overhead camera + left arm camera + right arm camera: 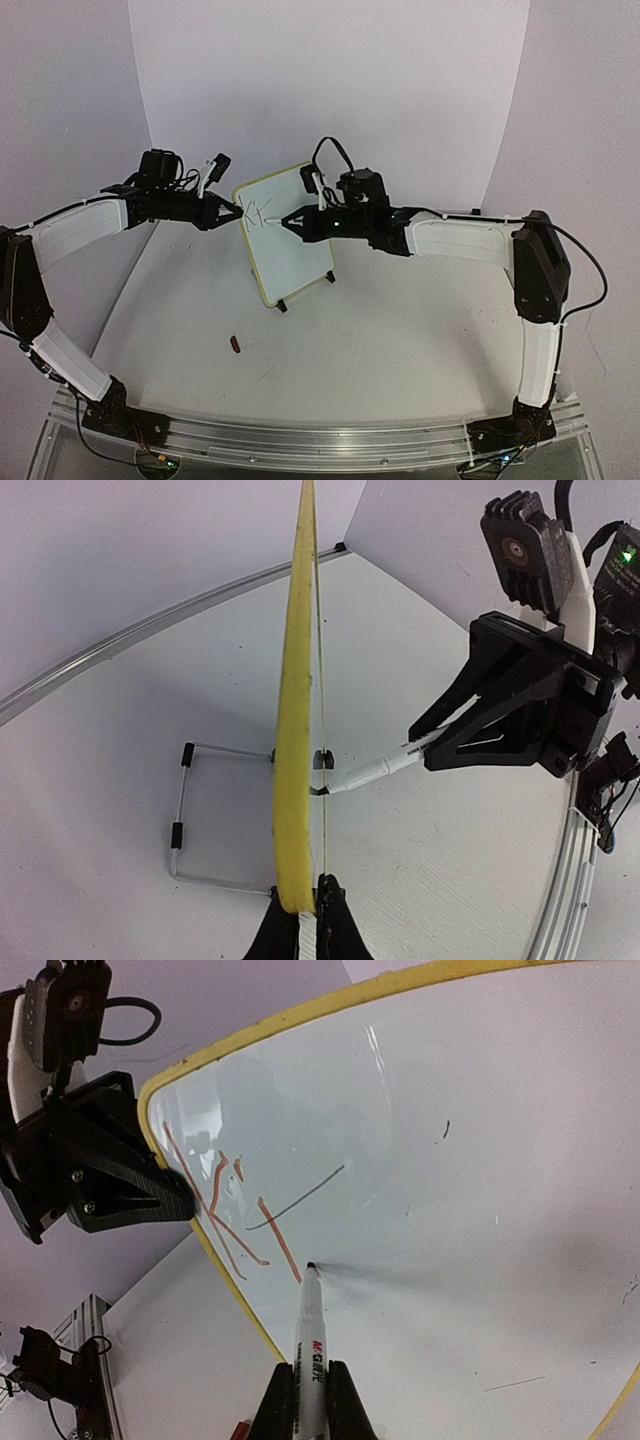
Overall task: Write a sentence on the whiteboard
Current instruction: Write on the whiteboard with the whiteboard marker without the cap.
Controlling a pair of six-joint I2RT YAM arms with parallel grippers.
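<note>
One whiteboard (292, 262) stands nearly upright on small black feet near the middle of the table (400, 340), propped by a wire stand (177, 833) behind it, its writing face turned toward the right arm. We judge it light, thin and stiff, with a slick face that offers no purchase and a footing that could slide or tip under a push from the pen. We take hold at the yellow frame and keep pressure on the face light. The sentence (225, 1205) shows only its first few strokes, in the upper corner nearest the left arm. The left gripper (300, 930) is closed on the frame at that edge, one finger on each side of the board. The right gripper (308, 1400) is closed around the barrel of a marker (312, 1325) that points straight out from the fingers. Its tip appears to touch the face just beside the last stroke, toward the middle of the board. A small reddish object (236, 345) lies on the table in front of the board, well apart from both grippers.
</note>
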